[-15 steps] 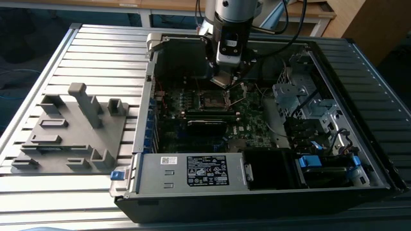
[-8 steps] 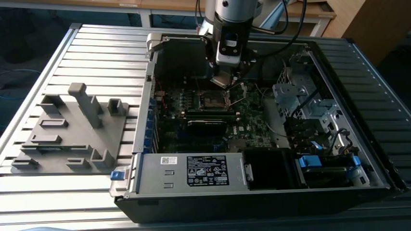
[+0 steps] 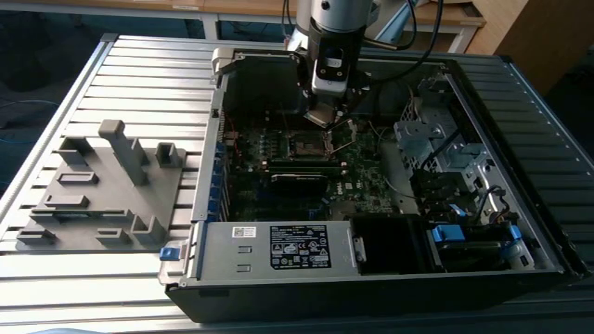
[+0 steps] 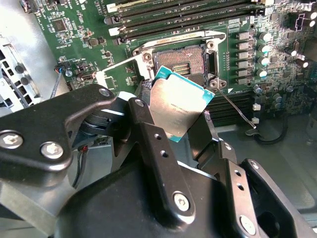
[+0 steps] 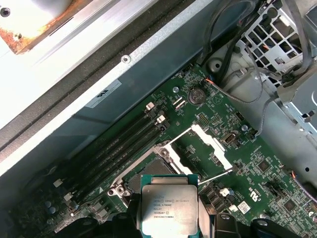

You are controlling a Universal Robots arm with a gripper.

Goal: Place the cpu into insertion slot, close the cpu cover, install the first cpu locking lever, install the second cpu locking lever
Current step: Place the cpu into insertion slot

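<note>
The black gripper (image 4: pixel 174 130) clamps the silver-grey square cpu (image 4: pixel 179 101) between 2 fingers, its lower edge hidden, tilted over the dark square insertion slot (image 4: pixel 181 62).

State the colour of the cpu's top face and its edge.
The cpu: silver-grey top, teal-green edge; best in the first wrist view.

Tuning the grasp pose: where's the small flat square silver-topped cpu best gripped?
Probably by two opposite thin edges, fingers closing from either side: the flat square silver-topped cpu is a thin plate with no other purchase. The black gripper holds it so, near the square dark insertion slot.
</note>
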